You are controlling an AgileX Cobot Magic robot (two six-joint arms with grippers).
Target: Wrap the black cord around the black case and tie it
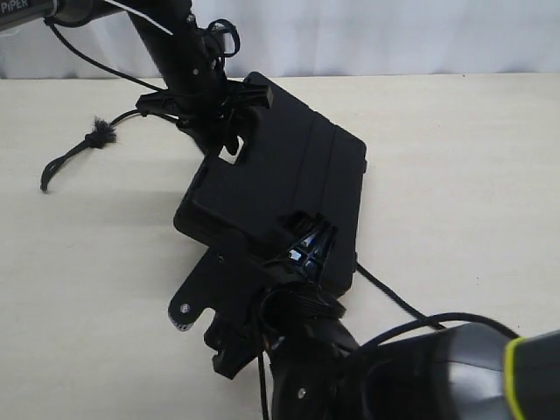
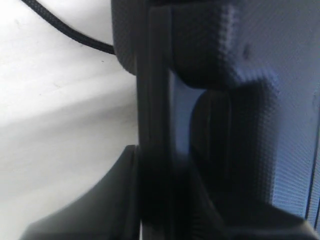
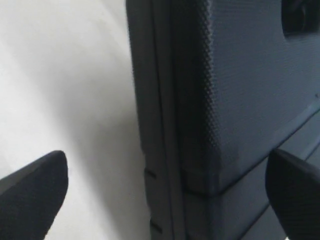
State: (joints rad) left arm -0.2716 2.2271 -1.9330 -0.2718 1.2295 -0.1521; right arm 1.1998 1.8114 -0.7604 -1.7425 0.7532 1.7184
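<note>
The black case (image 1: 289,166) lies slanted in the middle of the table, its handle cutout at the far left end. My left gripper (image 1: 229,131) clamps that handle end; in the left wrist view its fingers (image 2: 102,200) press against the case edge (image 2: 155,100). At the case's near end, my right gripper (image 1: 302,249) stands open, its two fingertips (image 3: 35,190) wide apart on either side of the case edge (image 3: 165,125) without touching it. The black cord (image 1: 101,133) shows its frayed knot and loose end at the far left. Another stretch (image 1: 394,297) comes out from under the case's near right side. A length of the cord (image 2: 65,30) runs up to the case.
The cream tabletop (image 1: 472,175) stretches to the right of the case and at the near left. A white curtain (image 1: 394,35) closes the back. The right arm's body and its black cable (image 1: 437,324) fill the near right corner.
</note>
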